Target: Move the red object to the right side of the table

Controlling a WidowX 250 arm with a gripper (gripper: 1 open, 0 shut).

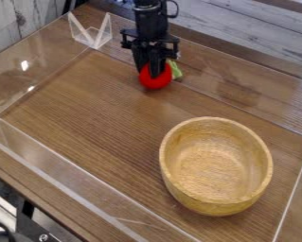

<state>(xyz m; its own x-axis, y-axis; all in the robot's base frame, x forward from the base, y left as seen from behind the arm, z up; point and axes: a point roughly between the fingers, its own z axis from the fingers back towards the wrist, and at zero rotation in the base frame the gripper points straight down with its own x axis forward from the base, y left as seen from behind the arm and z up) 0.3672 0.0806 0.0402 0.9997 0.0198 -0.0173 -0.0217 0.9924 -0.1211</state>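
Red fruit point(153, 77) sits pinched between my closed fingers, with its green leaf poking out on the side toward the bowl. My gripper point(153, 68) points straight down and is clamped about as tight as it goes, so I judge the hold to be firm. The fruit is toward the far side of the table point(78, 123), at about twelve o'clock from the table's middle, close to the far clear wall. I cannot tell whether its underside touches the wood or hangs just above it.

The wooden bowl point(218, 164) stands well apart from me, at about five o'clock from the fruit, and it fills much of the near right part of the surface. The step in hand, as I read it, is the carry toward the right. To do it well I should keep the squeeze steady, since a small round toy can squirt out if the pressure slackens or the wrist twists. I should raise it enough that nothing drags on the grain, then travel toward three o'clock along the far strip, passing behind the bowl and not over it. I should stop short of the right-hand clear wall, lower until the fruit rests, and only then let go, so it cannot roll.
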